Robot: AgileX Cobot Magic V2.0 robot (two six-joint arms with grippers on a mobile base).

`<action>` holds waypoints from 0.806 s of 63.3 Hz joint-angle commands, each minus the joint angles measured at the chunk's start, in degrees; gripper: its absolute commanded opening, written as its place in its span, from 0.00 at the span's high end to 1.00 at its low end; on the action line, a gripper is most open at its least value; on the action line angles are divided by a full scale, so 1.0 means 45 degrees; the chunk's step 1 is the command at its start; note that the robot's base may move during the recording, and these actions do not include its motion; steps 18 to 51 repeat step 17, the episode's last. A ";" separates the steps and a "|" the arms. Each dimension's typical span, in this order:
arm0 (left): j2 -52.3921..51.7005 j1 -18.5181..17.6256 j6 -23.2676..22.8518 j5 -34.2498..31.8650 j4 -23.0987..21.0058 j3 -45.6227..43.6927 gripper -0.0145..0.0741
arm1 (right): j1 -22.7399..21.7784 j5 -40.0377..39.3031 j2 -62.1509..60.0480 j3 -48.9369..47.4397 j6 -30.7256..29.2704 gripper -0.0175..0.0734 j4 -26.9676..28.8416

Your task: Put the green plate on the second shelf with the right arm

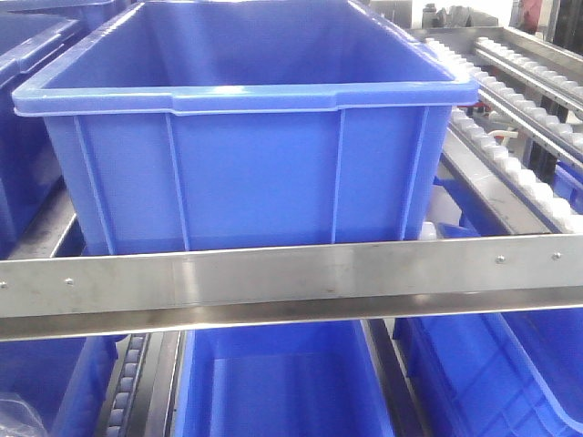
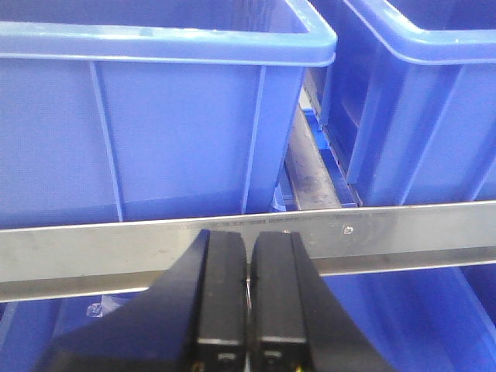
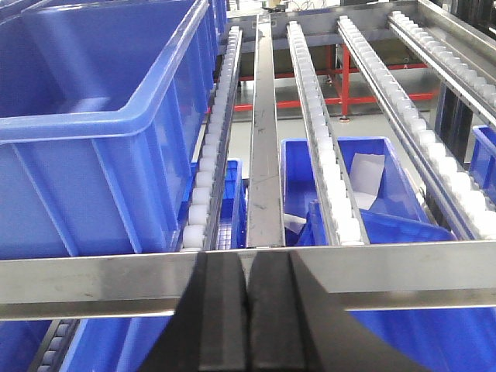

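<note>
Holding my right gripper (image 3: pixel 248 310) pressed together and empty before the steel rail (image 3: pixel 387 275), I see no green plate anywhere; I judge it light, rigid, best pinched at its rim.

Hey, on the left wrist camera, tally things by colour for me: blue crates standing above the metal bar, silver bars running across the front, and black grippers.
Blue crates above the bar: 2, the left crate and the right crate
Silver front bar: 1
Black left gripper: 1
Total: 4
</note>
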 commanded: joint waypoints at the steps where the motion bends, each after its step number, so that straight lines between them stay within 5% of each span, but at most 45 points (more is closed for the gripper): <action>1: -0.0284 -0.0013 -0.0072 -0.1114 -0.0023 0.0508 0.70 | -0.0052 -0.1067 -0.0231 -0.0082 -0.0138 0.75 0.0034; 51: -0.0284 -0.0013 -0.0072 -0.1114 -0.0023 0.0508 0.70 | -0.0052 -0.1067 -0.0231 -0.0082 -0.0138 0.75 0.0034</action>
